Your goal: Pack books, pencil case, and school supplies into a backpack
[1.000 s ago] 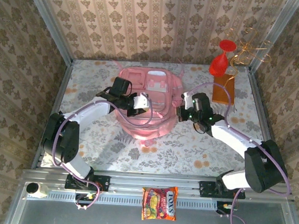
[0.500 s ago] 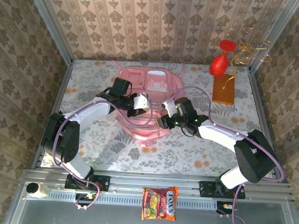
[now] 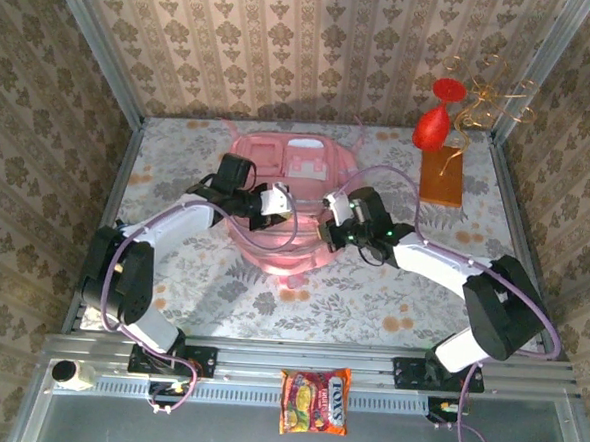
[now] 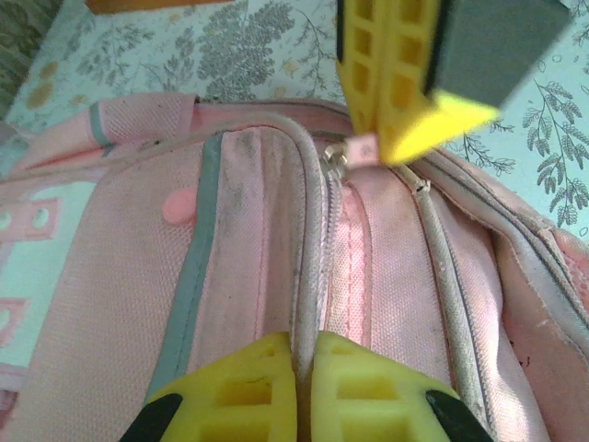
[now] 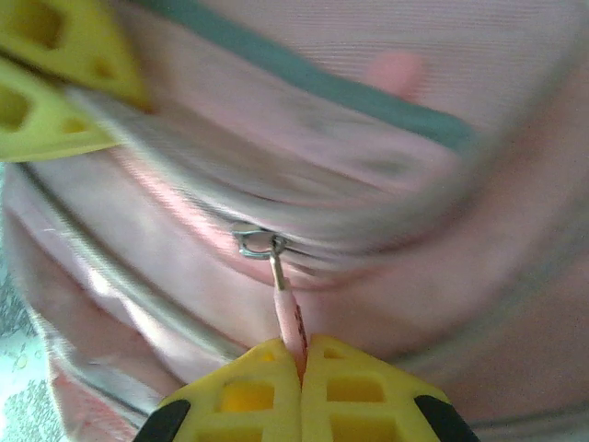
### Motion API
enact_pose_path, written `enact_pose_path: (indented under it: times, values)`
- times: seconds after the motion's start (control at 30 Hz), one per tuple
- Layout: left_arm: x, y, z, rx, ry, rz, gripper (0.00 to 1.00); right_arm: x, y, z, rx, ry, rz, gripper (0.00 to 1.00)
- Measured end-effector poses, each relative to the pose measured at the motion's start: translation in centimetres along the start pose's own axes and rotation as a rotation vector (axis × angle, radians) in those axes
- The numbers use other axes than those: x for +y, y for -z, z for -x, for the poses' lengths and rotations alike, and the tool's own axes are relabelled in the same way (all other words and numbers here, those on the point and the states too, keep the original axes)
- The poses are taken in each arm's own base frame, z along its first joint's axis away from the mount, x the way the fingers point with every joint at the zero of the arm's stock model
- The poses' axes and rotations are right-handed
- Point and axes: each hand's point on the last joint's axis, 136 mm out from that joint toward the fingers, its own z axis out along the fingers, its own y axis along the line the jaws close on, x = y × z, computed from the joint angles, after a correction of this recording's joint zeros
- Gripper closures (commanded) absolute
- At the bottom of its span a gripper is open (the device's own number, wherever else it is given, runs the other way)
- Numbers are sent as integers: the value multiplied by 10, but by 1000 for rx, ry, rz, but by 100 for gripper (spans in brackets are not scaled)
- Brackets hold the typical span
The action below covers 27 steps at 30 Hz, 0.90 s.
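Note:
The pink backpack (image 3: 300, 167) lies in the middle of the table. In the left wrist view, my left gripper (image 4: 304, 343) is shut on a grey piped ridge (image 4: 313, 239) of the backpack (image 4: 230, 249) beside a zip. My right gripper (image 5: 301, 361) is shut on the pink zip pull (image 5: 291, 318), which hangs from a metal slider (image 5: 256, 243). From above, the left gripper (image 3: 275, 202) and the right gripper (image 3: 327, 223) face each other over the bag's near part. The books, pencil case and school supplies are out of view.
An orange-brown slab (image 3: 442, 177) lies at the back right beside a red ornament (image 3: 432, 125) and gold wire. An orange snack packet (image 3: 314, 401) rests on the metal rail in front of the arm bases. Patterned walls close in the table.
My right arm swung left from the backpack's right side onto the bag, and its jaws closed on the zip pull. The left gripper kept its pinch and barely moved.

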Motion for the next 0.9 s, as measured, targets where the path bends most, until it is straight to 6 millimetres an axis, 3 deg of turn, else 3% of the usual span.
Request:
enact_pose_path:
  times: [0.1, 0.23, 0.4, 0.5, 0.53, 0.6, 0.63, 0.77, 0.83, 0.9]
  values:
    - [-4, 11, -3, -15, 1, 9, 100, -28, 8, 4, -16, -65, -74, 100]
    - [-17, 14, -7, -36, -7, -7, 100, -34, 8, 7, -3, -104, -97, 100]
    - [-15, 16, -6, -50, -59, 4, 100, -47, -8, 21, 40, -144, -144, 100]
    - [-18, 17, -7, -50, -68, -6, 100, -75, -19, 30, 38, -181, -235, 100]
    - [-19, 17, -7, -51, -70, -10, 100, -83, -22, 31, 40, -190, -257, 95]
    - [-20, 16, -6, -52, -71, -14, 100, -96, -25, 28, 50, -210, -294, 77]
    - [-20, 16, -6, -53, -71, -14, 93, -100, -25, 24, 60, -214, -310, 68]
    - [-19, 16, -1, -85, -77, -10, 47, -105, -19, 12, 88, -212, -347, 46]
    - [-21, 17, 5, -130, -63, 0, 33, -106, -8, 2, 101, -209, -373, 40]
    - [-22, 21, 10, -177, -25, 28, 25, -107, 8, -7, 104, -202, -407, 33]
